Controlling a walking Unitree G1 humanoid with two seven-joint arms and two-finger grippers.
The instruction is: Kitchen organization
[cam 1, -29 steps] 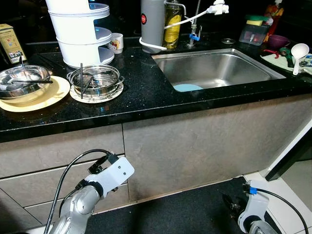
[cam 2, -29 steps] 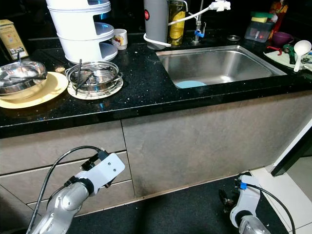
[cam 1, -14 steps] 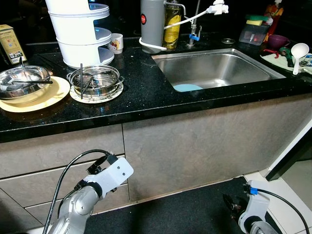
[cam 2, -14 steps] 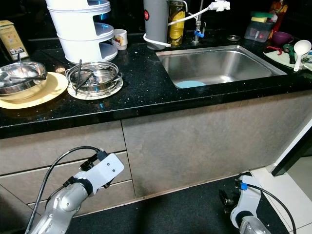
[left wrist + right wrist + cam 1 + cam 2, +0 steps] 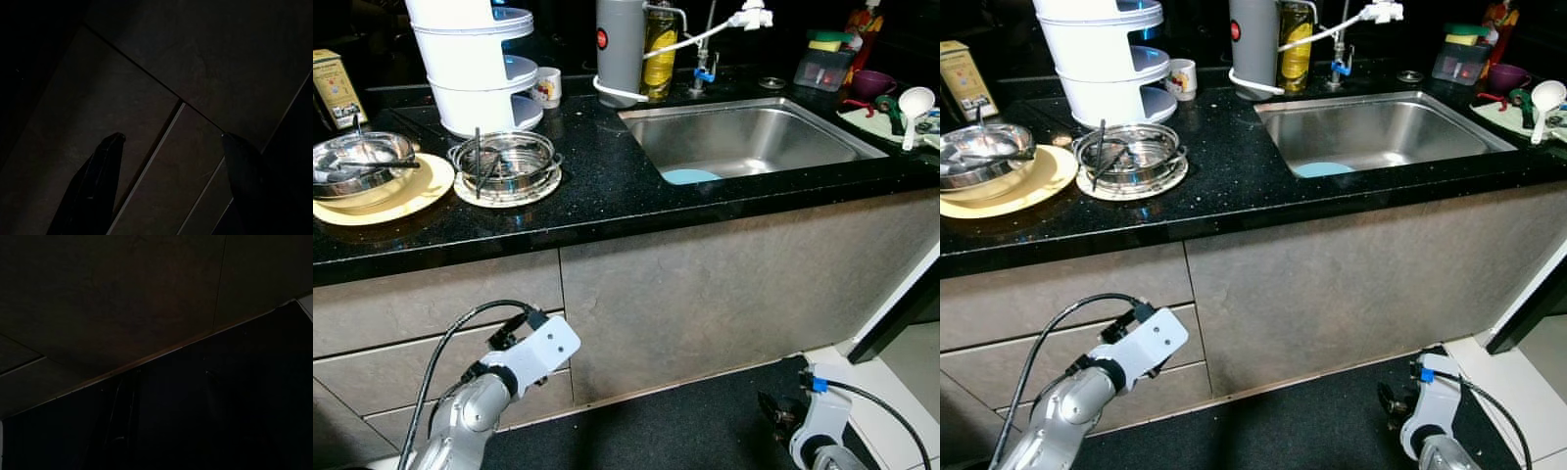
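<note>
Both arms hang low in front of the grey cabinet fronts [image 5: 705, 284], below the black counter [image 5: 607, 186]. The left arm [image 5: 524, 357] is by the drawer fronts; in the left wrist view my left gripper [image 5: 171, 137] is open, empty, and faces the cabinet seams. The right arm [image 5: 818, 421] hangs near the dark floor mat; in the dim right wrist view my right gripper [image 5: 168, 374] looks open with nothing in it. On the counter a steel bowl [image 5: 357, 162] sits on a yellow plate [image 5: 416, 191], beside a steel strainer bowl [image 5: 504, 157] on a white plate.
A steel sink [image 5: 744, 137] holds a blue plate [image 5: 690, 176]. Behind stand a white stacked container [image 5: 475, 69], a mug [image 5: 546, 86], a grey cylinder [image 5: 620, 49], an oil bottle [image 5: 660, 49] and the tap [image 5: 705, 39]. A white ladle [image 5: 913, 103] and a purple bowl [image 5: 871, 80] lie at far right.
</note>
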